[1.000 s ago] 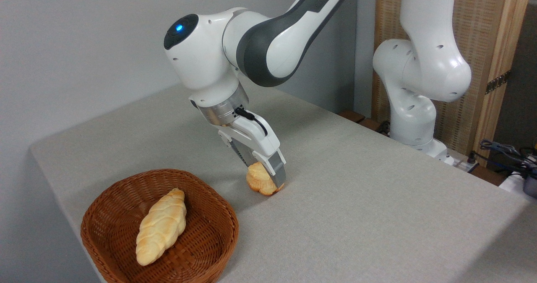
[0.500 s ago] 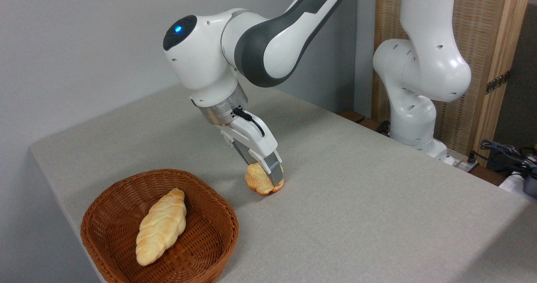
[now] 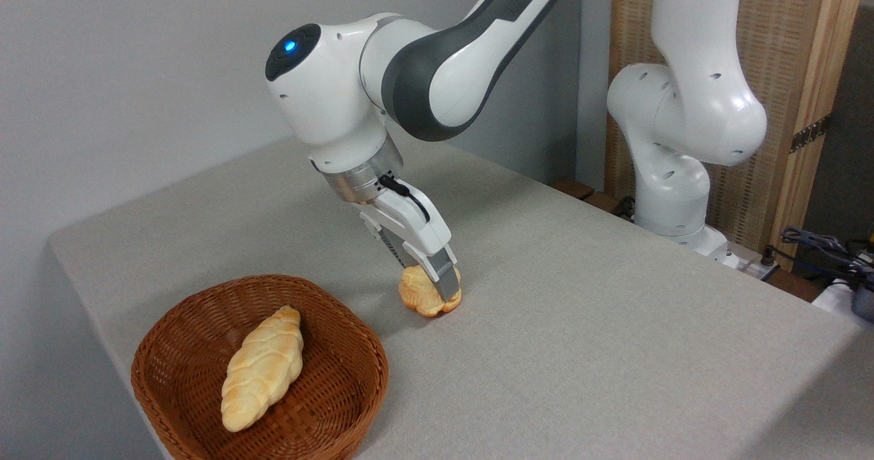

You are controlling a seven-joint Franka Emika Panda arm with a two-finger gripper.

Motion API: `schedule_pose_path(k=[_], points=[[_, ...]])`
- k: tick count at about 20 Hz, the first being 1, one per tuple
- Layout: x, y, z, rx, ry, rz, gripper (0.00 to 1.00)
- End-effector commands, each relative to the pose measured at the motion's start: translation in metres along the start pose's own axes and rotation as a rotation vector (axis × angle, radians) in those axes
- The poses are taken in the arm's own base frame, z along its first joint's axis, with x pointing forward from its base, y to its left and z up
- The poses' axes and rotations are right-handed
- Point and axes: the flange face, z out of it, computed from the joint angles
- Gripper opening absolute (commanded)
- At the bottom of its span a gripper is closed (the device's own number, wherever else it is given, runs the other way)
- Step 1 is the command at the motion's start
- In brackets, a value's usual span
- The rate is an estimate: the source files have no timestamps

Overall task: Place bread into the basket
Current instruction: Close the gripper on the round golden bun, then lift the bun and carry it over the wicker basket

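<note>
From my screen the tool [image 3: 437, 291] is down at the counter [image 3: 580, 351], angled in from the upper left, and it's still closing on the bread [image 3: 422, 294]. The near finger [image 3: 445, 281] lies flat against the right side of the bun; the other finger is tucked behind it, so I only see a bit of it. The bun bulges out to the left and below the fingers, sitting tilted up on its edge with its ridged rim facing me. Its bottom looks like it's touching the grey cloth or just barely off it, I honestly can't tell which from this angle.

The basket [image 3: 184, 323] sits at the front left corner of the counter, near the bun but clearly apart from it, off to its lower left. A long pale braided loaf [image 3: 263, 368] is lying inside it, running diagonally across the middle. The bun itself is outside the basket, on the open cloth.
</note>
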Motion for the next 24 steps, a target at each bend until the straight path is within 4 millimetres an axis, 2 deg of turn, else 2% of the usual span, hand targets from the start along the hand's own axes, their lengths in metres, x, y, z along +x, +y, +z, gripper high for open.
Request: schedule_pose_path(k=[1,7,8,13,18,23,24], points=[[-0.006,0.0,-0.007,-0.003,0.021,0.02,0.48],[-0.008,-0.001,-0.01,-0.003,0.022,0.019,0.46],[-0.007,-0.001,-0.017,0.005,0.033,0.02,0.46],[-0.004,-0.007,-0.077,0.08,0.129,0.018,0.47],[0.0,-0.015,-0.123,0.171,0.236,0.011,0.48],[0.002,-0.037,-0.141,0.275,0.37,-0.019,0.6],[0.004,-0.039,-0.143,0.296,0.385,-0.018,0.76]])
